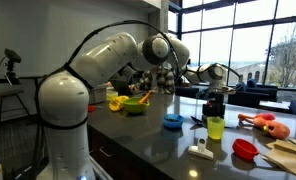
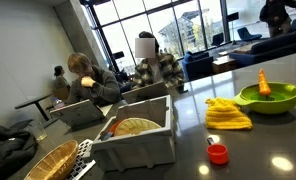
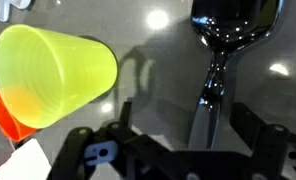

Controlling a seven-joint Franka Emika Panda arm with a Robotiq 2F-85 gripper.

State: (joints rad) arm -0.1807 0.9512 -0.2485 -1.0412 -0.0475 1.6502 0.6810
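My pincer (image 3: 173, 150) sits at the bottom edge of the wrist view with its 2 fingers (image 3: 83, 150) spread wide, so it is open and gripping nothing. Both fingertips show, pointing up into the picture; the pincer body is cut off by the frame. The handle of a black spoon (image 3: 233, 25) runs down between them and disappears behind the pincer body, so I cannot tell whether it touches either finger. The spoon's bowl is clipped by the top edge but the rest of its outline is clear.

Just beside the handle stands a yellow-green cup (image 3: 53, 75), apart from the spoon. At the lower left corner are an orange-red patch and a white scrap, both cut off, and I cannot name them.

In an exterior view the pincer (image 1: 214, 103) hangs just beside that cup (image 1: 215, 127) on the dark surface (image 1: 138, 135); the spoon shows as a dark shape there. Around it lie a blue bowl (image 1: 173, 121), a white piece (image 1: 200, 151), a red bowl (image 1: 245, 149) and an orange toy (image 1: 268, 124).

In an exterior view from a different angle I see a white crate (image 2: 138, 140), a yellow cloth (image 2: 228, 115) and a green bowl (image 2: 268, 98) — the pincer is out of frame.
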